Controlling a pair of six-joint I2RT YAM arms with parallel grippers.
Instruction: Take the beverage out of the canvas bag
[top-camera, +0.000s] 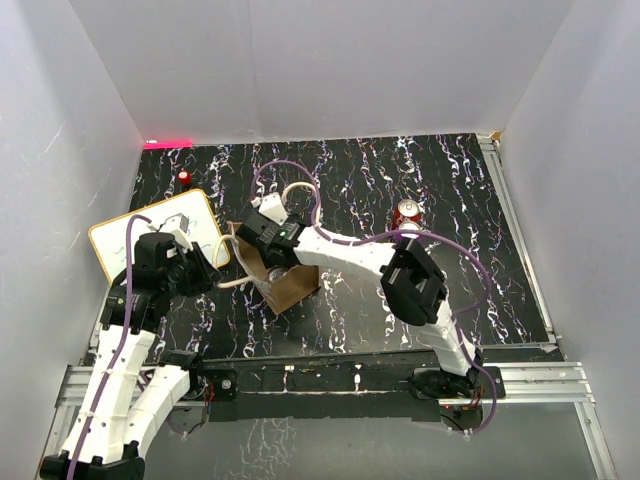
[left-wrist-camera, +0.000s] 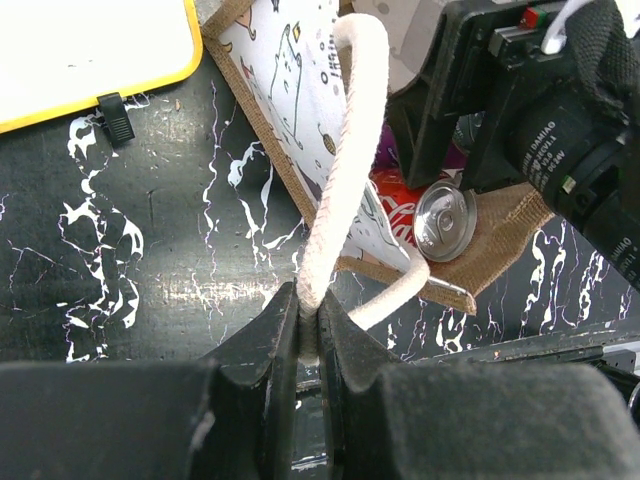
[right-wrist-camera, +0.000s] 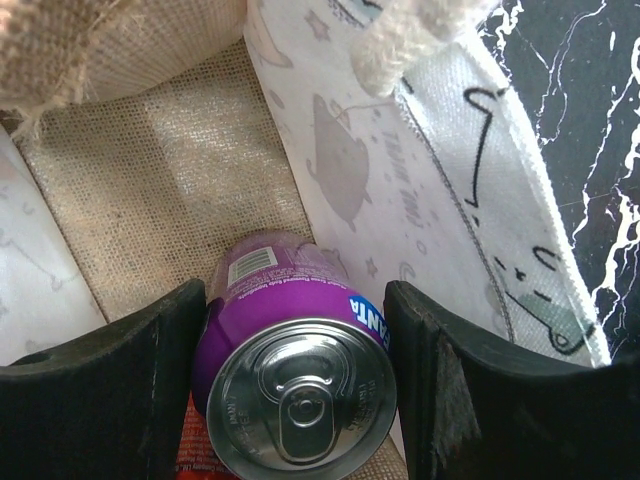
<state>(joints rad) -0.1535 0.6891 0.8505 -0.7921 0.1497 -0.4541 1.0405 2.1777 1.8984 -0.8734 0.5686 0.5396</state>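
Two grippers meet at one canvas bag (top-camera: 296, 286): the left gripper (left-wrist-camera: 308, 306) pinched tight on one cream handle (left-wrist-camera: 352, 150), the right gripper (right-wrist-camera: 295, 296) pressed against both sides of one purple can (right-wrist-camera: 292, 385) inside it. One red can (left-wrist-camera: 443, 222) lies beside that, and a second red can (top-camera: 408, 212) stands farther back on the table (top-camera: 460, 280).

Purple can (right-wrist-camera: 290, 350), tan canvas bag (right-wrist-camera: 190, 170), perhaps cartoon-printed white lining (right-wrist-camera: 340, 180).

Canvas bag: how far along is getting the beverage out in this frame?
Done: the left end effector is shut on a cream handle, steadying the canvas bag. In hand: the right end effector is inside the bag, fingers flanking a purple can; a firm grip cannot be confirmed. Left: lift that can clear of the bag. A red can also lies inside.
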